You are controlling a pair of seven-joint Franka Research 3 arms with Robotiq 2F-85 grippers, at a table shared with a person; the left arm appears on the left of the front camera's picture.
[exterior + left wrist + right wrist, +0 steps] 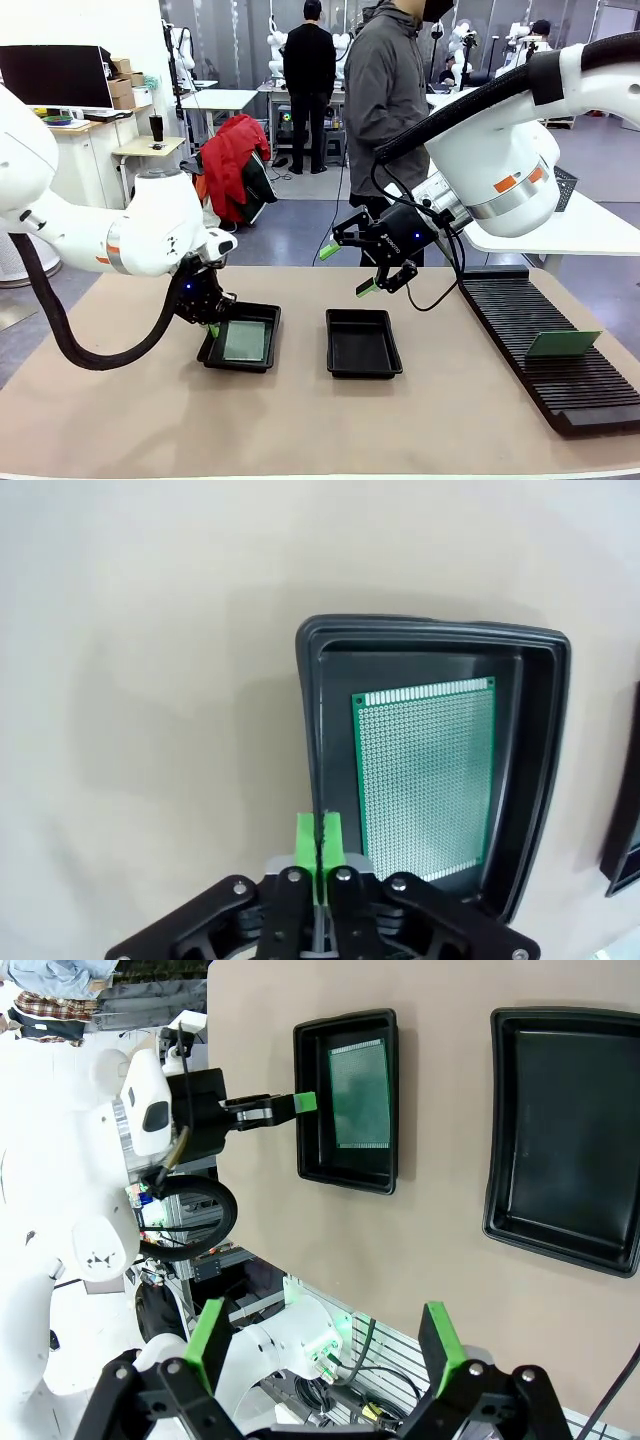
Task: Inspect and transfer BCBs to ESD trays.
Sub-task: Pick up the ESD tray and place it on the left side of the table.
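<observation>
A green BCB [245, 340] lies flat inside the left ESD tray [268, 318]. My left gripper [213, 328] grips that tray's left rim, shut, with the thin tray wall between its pads. The left wrist view shows the pads [319, 840] closed on either side of the tray rim [310, 730], the board [425, 770] beside them. The second ESD tray [363, 343] stands empty at mid-table. My right gripper [347, 268] hangs open above and behind it. From the right wrist, its gripper [322, 1335] looks down on the loaded tray [310, 1110], the board [360, 1093], the empty tray [565, 1140] and the left gripper [305, 1103].
A long black slotted rack [530, 320] runs along the table's right side with another green board [563, 343] standing in it. A person in a grey jacket [385, 90] stands at the far edge. The second tray's corner [625, 850] shows at the left wrist view's right edge.
</observation>
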